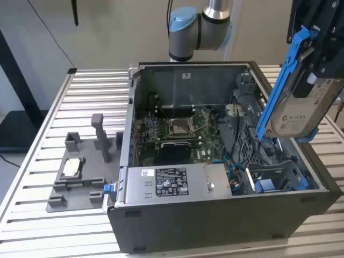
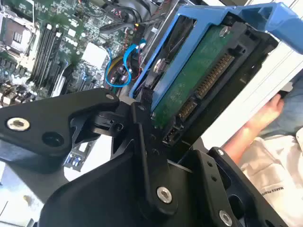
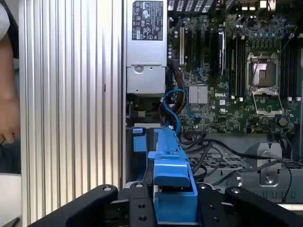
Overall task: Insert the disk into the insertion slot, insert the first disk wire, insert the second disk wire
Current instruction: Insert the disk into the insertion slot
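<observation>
Slatted table (image 1: 59,102) carries an open PC case (image 1: 215,215) lying on its side, motherboard (image 1: 183,129) exposed in the middle, grey power supply box (image 1: 166,183) along the case's 6 o'clock edge in the exterior view. 3D-printed grey fixture (image 1: 80,166) sits on the table right beside the case, at 9 o'clock. A person's arm (image 2: 255,127) shows past the table edge in the second wrist view.

Step in hand, as I judge it: step 1 of 3, disk insertion. Not seated yet. The 2 wire steps look untouched; blue cables (image 3: 177,101) lie loose near the bay.

The disk (image 1: 298,102) hangs in the air above the case's 3 o'clock end in the exterior view, tilted steeply, blue carrier frame edge toward the case interior. The insertion slot (image 1: 274,180) sits below it at the case's 4 o'clock corner, blue rails visible, nothing in it that I can see.

Next move calls for, in my read: levelling the disk to the bay's plane, lining the carrier's edges up with the blue rails, keeping clear of the loose cables.

The hand (image 2: 156,113): pinching the disk, black fingers (image 2: 142,123) pressed against its connector end, green board side facing the second wrist camera. In the first wrist view the blue carrier sits clamped between the links (image 3: 173,189).
</observation>
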Robot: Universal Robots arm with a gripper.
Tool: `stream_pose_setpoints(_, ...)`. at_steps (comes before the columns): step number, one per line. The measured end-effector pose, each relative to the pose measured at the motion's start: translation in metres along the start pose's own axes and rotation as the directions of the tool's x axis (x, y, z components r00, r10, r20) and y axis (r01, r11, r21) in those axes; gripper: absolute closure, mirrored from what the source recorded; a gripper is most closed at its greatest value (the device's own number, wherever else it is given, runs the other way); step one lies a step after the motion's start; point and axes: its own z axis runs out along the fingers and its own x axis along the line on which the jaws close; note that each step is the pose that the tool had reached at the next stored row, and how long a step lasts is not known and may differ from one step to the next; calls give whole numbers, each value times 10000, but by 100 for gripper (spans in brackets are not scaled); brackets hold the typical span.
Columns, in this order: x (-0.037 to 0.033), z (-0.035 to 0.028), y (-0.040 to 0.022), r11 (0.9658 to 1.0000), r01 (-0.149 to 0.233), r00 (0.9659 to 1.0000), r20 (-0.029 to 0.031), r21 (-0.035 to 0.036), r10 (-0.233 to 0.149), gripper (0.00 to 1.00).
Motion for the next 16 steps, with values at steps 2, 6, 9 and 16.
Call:
stream_pose_setpoints(2, 0, 0, 0, 10000, 0, 10000, 0, 0, 0, 67)
stream_pose_setpoints(6, 0, 0, 0, 10000, 0, 10000, 0, 0, 0, 67)
stream_pose_setpoints(9, 0, 2, 0, 10000, 0, 10000, -1, 0, 0, 67)
stream_pose_setpoints(16, 18, 58, -4, 10000, 0, 10000, 0, 0, 0, 67)
